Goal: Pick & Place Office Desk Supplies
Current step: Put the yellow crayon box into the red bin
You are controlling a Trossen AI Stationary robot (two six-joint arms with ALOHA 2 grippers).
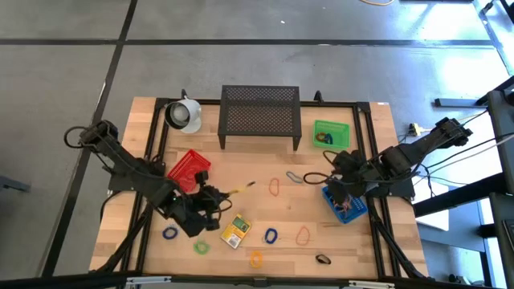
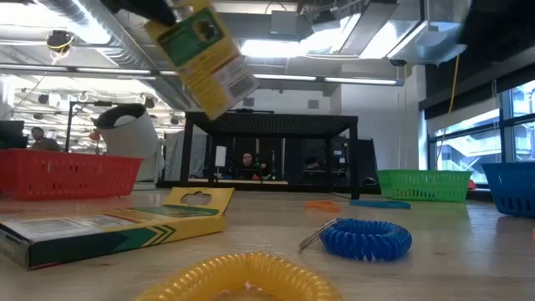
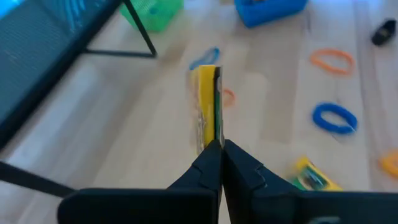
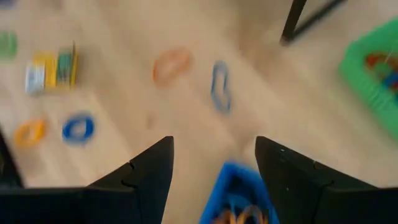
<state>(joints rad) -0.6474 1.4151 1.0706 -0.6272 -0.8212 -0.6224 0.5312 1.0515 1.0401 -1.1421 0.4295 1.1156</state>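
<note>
A yellow printed packet (image 3: 207, 109) is up in the air with my left gripper (image 3: 219, 148) shut on it, just right of the red bin (image 1: 189, 168). In the low view the packet (image 2: 201, 54) hangs tilted high above the table. A second yellow packet (image 1: 235, 230) lies flat on the wood. Thin loops lie scattered: blue (image 1: 271, 235), orange (image 1: 303, 235), green (image 1: 201, 247), grey (image 1: 323, 259). My right gripper (image 4: 213, 158) stands open above the blue bin (image 1: 345, 205), holding nothing. My left gripper pinches one end of the yellow packet (image 3: 210, 138) between its two fingers, flat faces against the pads. The fingers slant down from the table's left. The packet sticks out past the fingertips, edge-on in the wrist view, tilted and lifted clear of the table.
A black mesh shelf (image 1: 259, 116) stands at the far middle, a white mug (image 1: 183, 114) to its left and a green bin (image 1: 331, 134) to its right. An orange loop (image 1: 274, 188) and a grey one (image 1: 295, 176) lie mid-table. Bare wood lies between them.
</note>
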